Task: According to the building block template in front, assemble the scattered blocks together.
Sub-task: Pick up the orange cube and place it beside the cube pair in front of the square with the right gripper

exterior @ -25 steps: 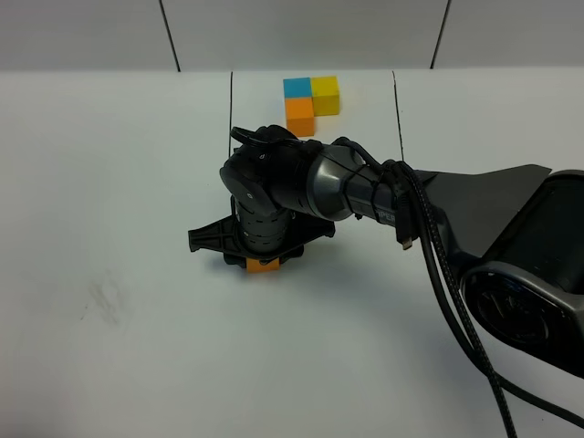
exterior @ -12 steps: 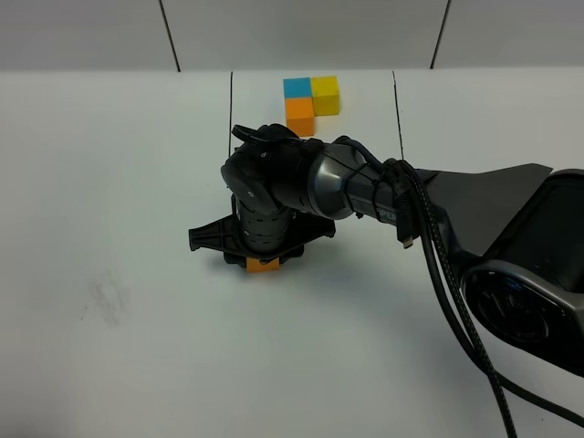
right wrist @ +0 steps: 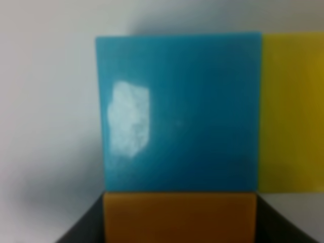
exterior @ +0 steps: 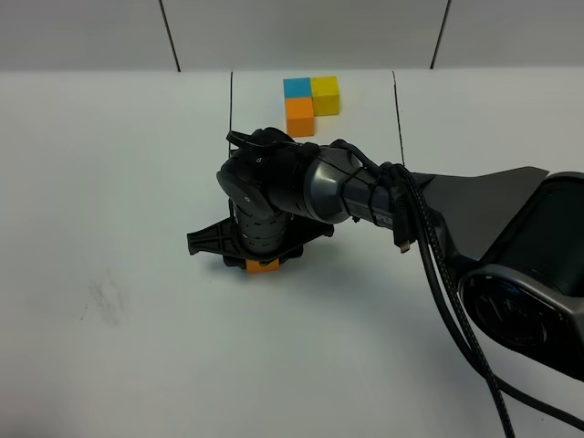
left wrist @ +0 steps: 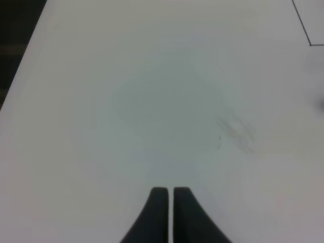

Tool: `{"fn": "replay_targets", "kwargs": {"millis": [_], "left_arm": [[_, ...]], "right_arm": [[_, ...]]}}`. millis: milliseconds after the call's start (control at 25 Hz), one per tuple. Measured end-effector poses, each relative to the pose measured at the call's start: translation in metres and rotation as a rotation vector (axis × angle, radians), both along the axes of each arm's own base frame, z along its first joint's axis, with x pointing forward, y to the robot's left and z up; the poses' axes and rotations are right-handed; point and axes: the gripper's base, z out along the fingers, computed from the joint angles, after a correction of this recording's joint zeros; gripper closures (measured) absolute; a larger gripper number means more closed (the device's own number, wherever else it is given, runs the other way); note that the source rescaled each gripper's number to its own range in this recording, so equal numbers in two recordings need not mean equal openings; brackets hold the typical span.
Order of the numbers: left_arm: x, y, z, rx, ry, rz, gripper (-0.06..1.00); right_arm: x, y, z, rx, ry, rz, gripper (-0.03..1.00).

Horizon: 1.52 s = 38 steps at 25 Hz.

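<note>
The right pincer grasps the orange cube, pressed flush against the blue cube directly ahead, yellow cube alongside it.

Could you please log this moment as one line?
right claw: around orange cube | blue cube, yellow cube: adjoining | left claw: shut, empty | template: untouched
</note>
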Motion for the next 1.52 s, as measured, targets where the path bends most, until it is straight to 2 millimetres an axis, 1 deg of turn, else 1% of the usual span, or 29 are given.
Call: {"fn": "replay_targets", "kwargs": {"millis": [480, 520, 720, 840, 1320, 1520], "left_arm": [[0.0, 0.0, 0.0, 0.0, 0.0, 0.0, 0.94], [0.0, 0.0, 0.0, 0.0, 0.0, 0.0, 0.94], [0.0, 0.0, 0.0, 0.0, 0.0, 0.0, 0.94], [0.0, 0.0, 0.0, 0.0, 0.0, 0.0, 0.94], [0.0, 0.0, 0.0, 0.0, 0.0, 0.0, 0.94], [0.0, 0.0, 0.0, 0.0, 0.0, 0.0, 0.94]], "right_arm": [[0.0, 0.0, -0.0005, -0.001, 0.0, 0.003, 0.38], [0.0, 0.0, -0.0009, -0.002, 0.001, 0.003, 0.37], [-0.0027, 0.0044, -0.0004, 0.005, -0.002, 0.014, 0.2], [-0.0032, 0.0051, -0.0004, 0.004, -0.004, 0.021, 0.15], [-0.0076, 0.0055, -0.0008, -0.036, 0.007, 0.084, 0.13], [-0.0092, 0.0047, 0.0016, -0.042, 0.018, 0.082, 0.13]]}}
